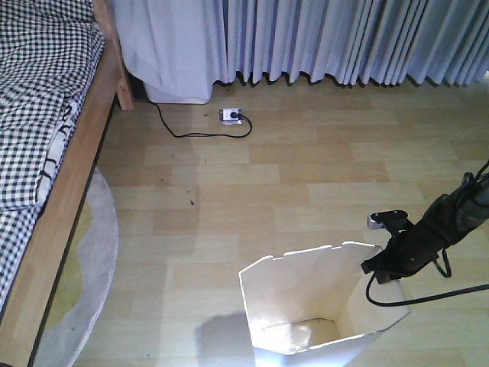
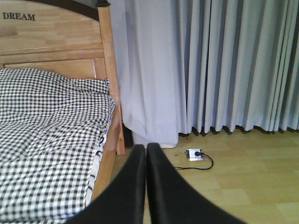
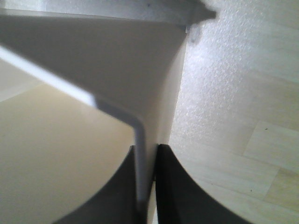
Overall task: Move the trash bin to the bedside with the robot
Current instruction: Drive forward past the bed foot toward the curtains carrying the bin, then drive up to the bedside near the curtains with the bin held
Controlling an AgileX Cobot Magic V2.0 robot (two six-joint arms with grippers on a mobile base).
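The right end effector [image 3: 146,150] pinches the rim of the bin [image 1: 294,290]. The left end effector [image 2: 145,148] is pressed together, the bed [image 2: 46,140] ahead to its left.

The trash bin [image 1: 299,294] is cut off at the bottom edge; the bed [image 1: 42,92] at the left.

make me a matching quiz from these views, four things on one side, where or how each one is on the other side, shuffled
1. white many-sided plastic trash bin
2. left black pincer
3. right black pincer
4. small white power strip with black cable

a. shut, holding nothing
b. lying on the wooden floor by the grey curtains
c. clamped on the bin's rim
d. upright, open top, near the front view's bottom edge

Pairs: 1-d, 2-a, 3-c, 4-b
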